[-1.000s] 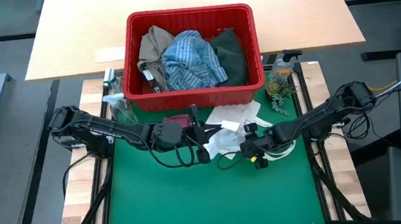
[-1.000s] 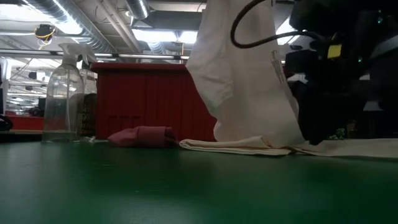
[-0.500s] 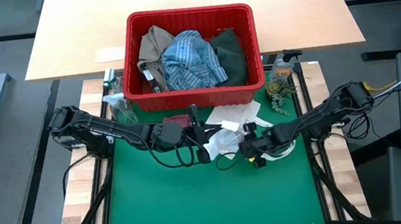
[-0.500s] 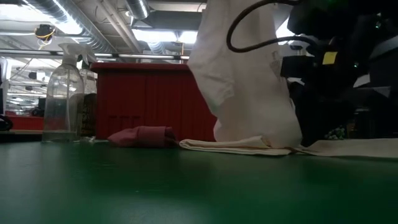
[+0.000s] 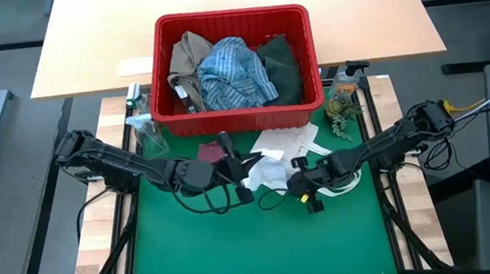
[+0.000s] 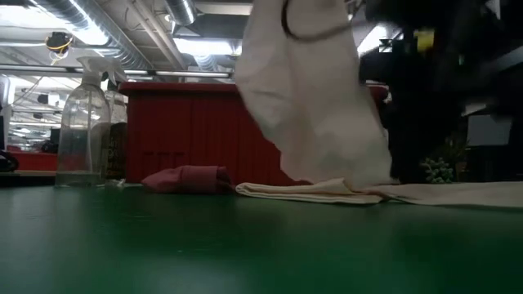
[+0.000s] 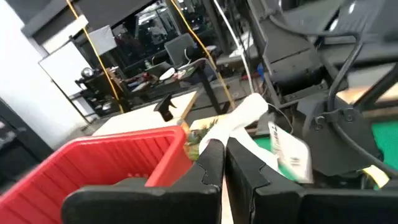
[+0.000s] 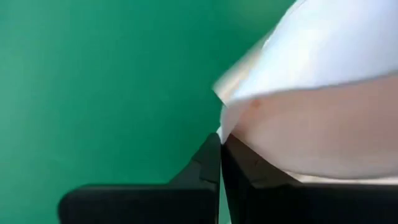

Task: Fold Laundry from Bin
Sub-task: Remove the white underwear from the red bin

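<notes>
Fingers (image 8: 211,163) of both arms pinch the small white cloth (image 5: 271,169) between them.

In the low view the lifted white cloth (image 6: 306,90) is blurred, perhaps mid-swing.

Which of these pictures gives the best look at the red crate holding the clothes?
The high view: the whole red crate shows from above, with its garments inside. The low view sees only its front wall behind the lifted white cloth; the left wrist view catches one corner; the right wrist view shows none of it.

One bin (image 5: 231,24), five cloths, two claws.
</notes>
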Controlling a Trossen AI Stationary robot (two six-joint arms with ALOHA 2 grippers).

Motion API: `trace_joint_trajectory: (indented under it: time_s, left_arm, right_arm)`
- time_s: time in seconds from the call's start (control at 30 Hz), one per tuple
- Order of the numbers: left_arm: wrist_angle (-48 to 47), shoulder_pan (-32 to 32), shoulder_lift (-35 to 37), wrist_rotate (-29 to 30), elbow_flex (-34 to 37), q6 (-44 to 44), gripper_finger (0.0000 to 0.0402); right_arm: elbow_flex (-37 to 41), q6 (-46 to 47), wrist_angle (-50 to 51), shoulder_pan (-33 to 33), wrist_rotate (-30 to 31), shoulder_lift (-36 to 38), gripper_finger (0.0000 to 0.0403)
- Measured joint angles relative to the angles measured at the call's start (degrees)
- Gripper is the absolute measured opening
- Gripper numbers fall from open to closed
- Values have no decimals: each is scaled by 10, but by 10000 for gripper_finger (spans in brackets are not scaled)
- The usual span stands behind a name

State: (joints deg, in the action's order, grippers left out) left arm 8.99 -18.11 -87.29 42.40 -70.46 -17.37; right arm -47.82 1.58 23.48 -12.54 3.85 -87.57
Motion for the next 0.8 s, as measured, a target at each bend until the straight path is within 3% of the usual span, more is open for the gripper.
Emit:
trace_joint_trajectory:
  time_s: [0.27, 0.43, 0.8]
  left_arm:
    - [-77, -60, 39, 11, 0, 137, 0]
    - [-114, -106, 39, -3, 0, 221, 0]
    - [-139, -207, 34, -26, 0, 451, 0]
  right_arm:
    - [-112, -24, 54, -64, -50, 1, 5]
    - [-161, -17, 67, -113, -50, 1, 3]
    - [-194, 106, 66, -233, -66, 1, 2]
